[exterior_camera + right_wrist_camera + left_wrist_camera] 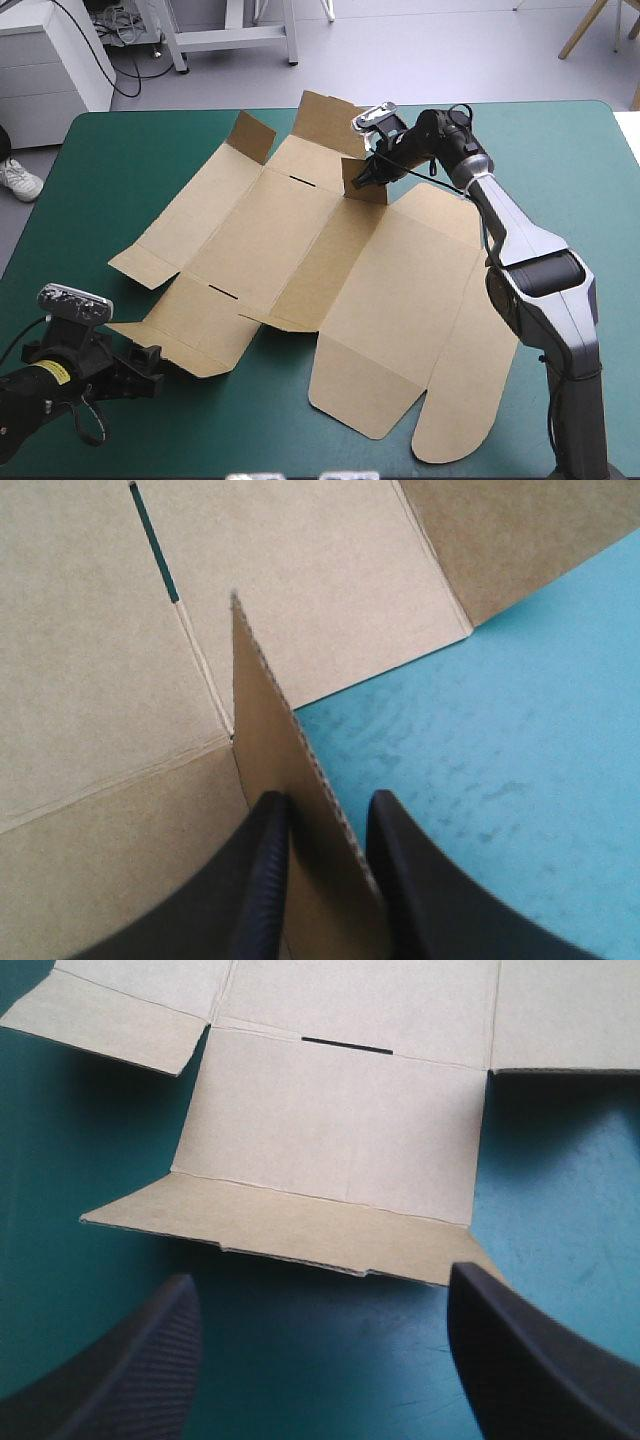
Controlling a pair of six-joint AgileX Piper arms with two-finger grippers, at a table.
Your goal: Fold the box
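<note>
The brown box [300,240] lies as a cut sheet spread mostly flat on the teal-green table, with two small flaps at its far edge standing up. My right gripper [366,176] is at the far side, closing on a small raised flap [290,770] that stands upright between its black fingers [262,880]. My left gripper [140,365] hovers well above the table at the near left corner of the sheet, open, its fingers [120,1370] apart. The near flap [290,1225] of the box lies just ahead of it, untouched, with a dark slot [345,1045] beyond.
The table's far edge [500,105] runs behind the right gripper. Bare teal-green cover [120,170] lies left of the sheet and along the near edge. The rounded lid flaps [450,400] reach toward the near right.
</note>
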